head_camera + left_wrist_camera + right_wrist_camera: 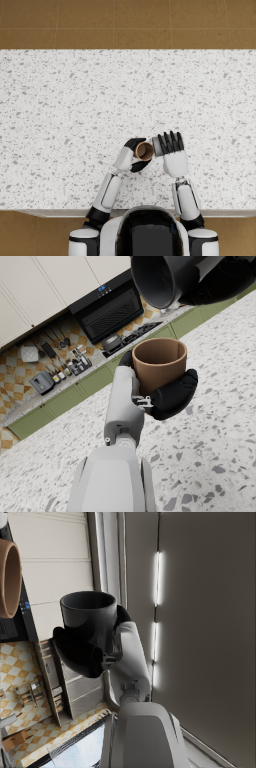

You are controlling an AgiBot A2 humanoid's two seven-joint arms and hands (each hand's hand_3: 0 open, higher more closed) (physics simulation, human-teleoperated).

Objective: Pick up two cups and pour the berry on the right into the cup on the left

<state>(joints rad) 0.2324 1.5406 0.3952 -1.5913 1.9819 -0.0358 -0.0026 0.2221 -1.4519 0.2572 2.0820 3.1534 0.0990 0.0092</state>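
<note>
My left hand [134,156] grips a brown cup [144,151] upright above the speckled counter; in the left wrist view the brown cup [159,362] sits in my left hand [170,395] and its inside looks empty. My right hand [170,145] holds a grey cup [156,145] tipped on its side, its mouth against the brown cup's rim. The left wrist view shows the grey cup [160,278] tilted above the brown one. In the right wrist view my right hand [82,652] wraps the grey cup [90,614], with the brown cup [7,577] at the frame's edge. No berry is visible.
The white speckled counter [75,110] stretches wide on both sides and beyond the hands. Its front edge [50,212] runs just before my arms. Brown tiled floor [125,22] lies past the far edge.
</note>
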